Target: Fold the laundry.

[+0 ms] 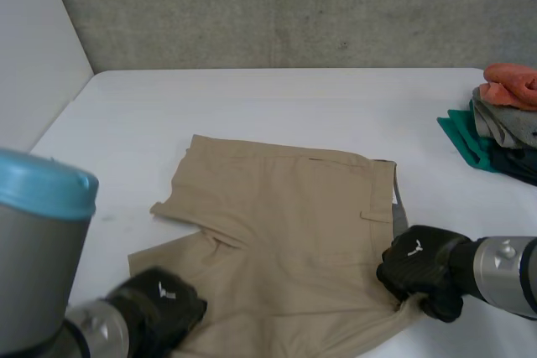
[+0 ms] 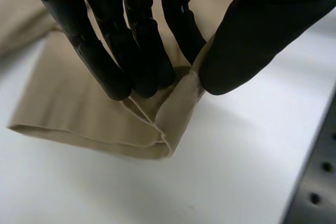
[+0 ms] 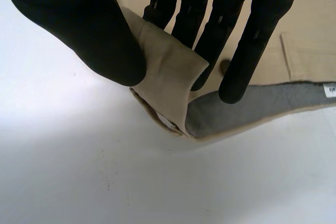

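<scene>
A pair of tan shorts point(image 1: 285, 224) lies spread flat on the white surface point(image 1: 252, 102), near its front edge, waistband toward the robot's right and legs toward its left. The left hand point(image 1: 164, 303) sits at the near corner of the nearer leg; in its wrist view the fingers point(image 2: 113, 72) press down on the hem while the thumb point(image 2: 247, 45) closes against them from the other side, so the folded corner of cloth is pinched between them. The right hand point(image 1: 419, 266) is at the near corner of the waistband; its thumb point(image 3: 89, 35) and fingers point(image 3: 247, 51) are clamped on a raised flap of the tan fabric, which stands up off the surface. Just beside that flap the grey lining point(image 3: 252, 106) of the waistband is turned outward (a small white label shows at its far end). A pile of clothes point(image 1: 503, 119) in orange, grey and green rests at the far right edge, well apart from the shorts.
</scene>
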